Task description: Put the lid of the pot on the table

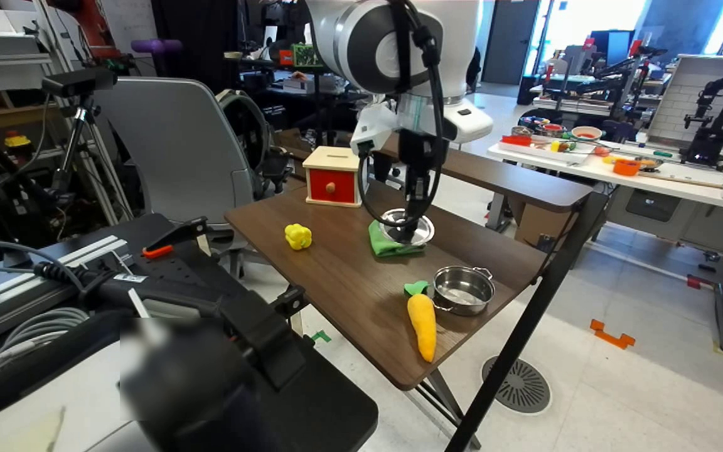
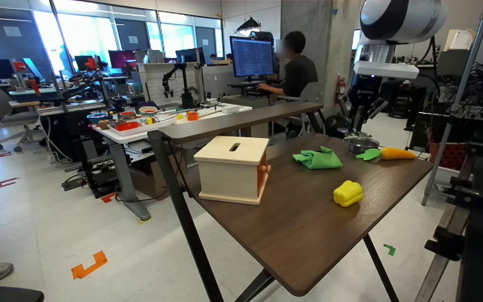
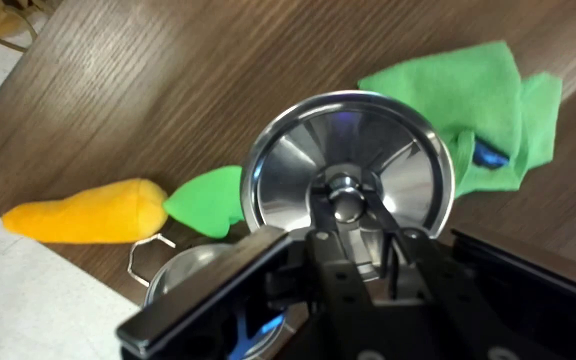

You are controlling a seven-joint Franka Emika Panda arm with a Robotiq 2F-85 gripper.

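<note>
Black parts of the gripper (image 3: 346, 195) cover some of the lower edge of the lid (image 3: 345, 132) in the wrist view, and much of the pot (image 3: 183, 265). In an exterior view a dark cable (image 1: 440, 113) crosses the lid; in an exterior view the lid shows as mere slivers beneath the fingers (image 2: 356, 125). Round and mirror-bright, it has a dark ring inside its rim and a rounded knob (image 3: 347, 206), which the fingers pinch from both sides. It hangs above the table (image 1: 330, 276), near the pot, and from the wrist hides part of the green cloth (image 3: 468, 90).
</note>
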